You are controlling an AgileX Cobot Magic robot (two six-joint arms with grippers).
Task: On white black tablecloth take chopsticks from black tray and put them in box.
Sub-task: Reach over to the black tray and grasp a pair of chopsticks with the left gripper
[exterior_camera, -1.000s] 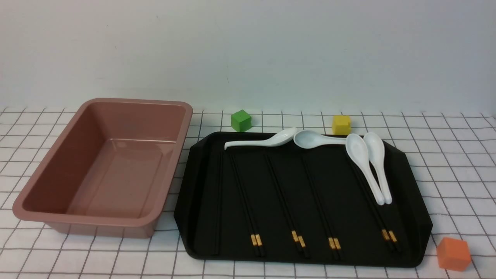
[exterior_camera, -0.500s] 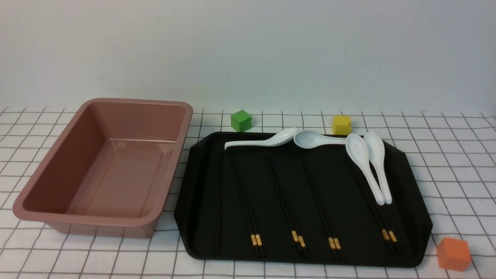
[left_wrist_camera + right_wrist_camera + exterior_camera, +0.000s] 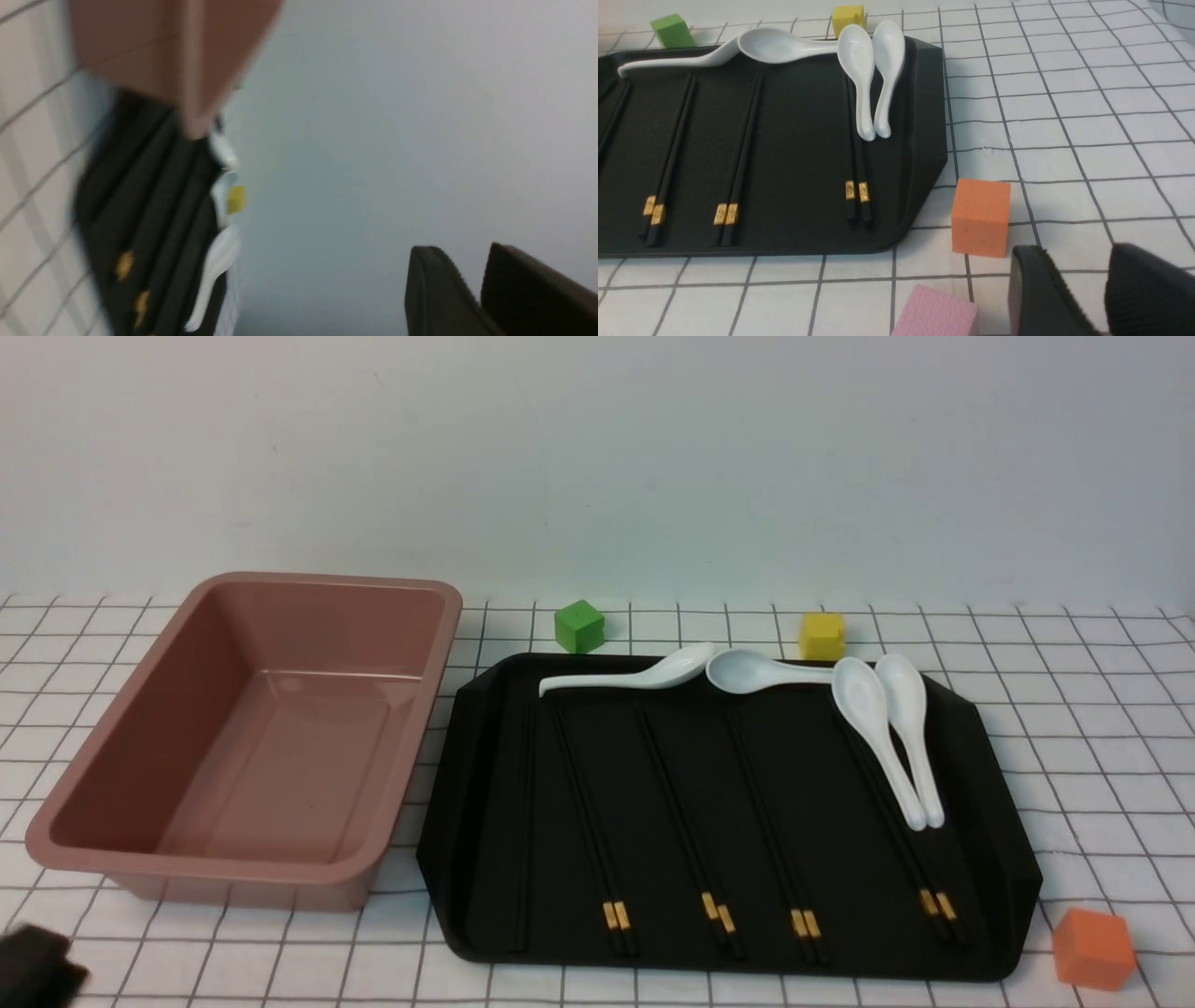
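Note:
The black tray (image 3: 990,859) lies on the white tablecloth (image 3: 1102,747) with its black grid lines. The plain black chopsticks (image 3: 523,821) lie along the tray's left side, next to several gold-banded pairs (image 3: 616,915). The pink box (image 3: 121,859) stands left of the tray with nothing in it. A dark part of my left arm (image 3: 37,971) shows at the lower left corner, in front of the box. My left gripper (image 3: 467,254) is open with nothing between its fingers, in a blurred view. My right gripper (image 3: 1078,256) is open over bare cloth near the tray's right front corner.
Several white spoons (image 3: 878,728) lie across the tray's far and right parts. A green cube (image 3: 579,625) and a yellow cube (image 3: 822,637) sit behind the tray. An orange cube (image 3: 1092,947) sits at its right front corner, and a pink cube (image 3: 936,312) lies near the right gripper.
A dark part of my left arm has come into the front view at the lower left corner. Tray, chopsticks, spoons and cubes lie as before.

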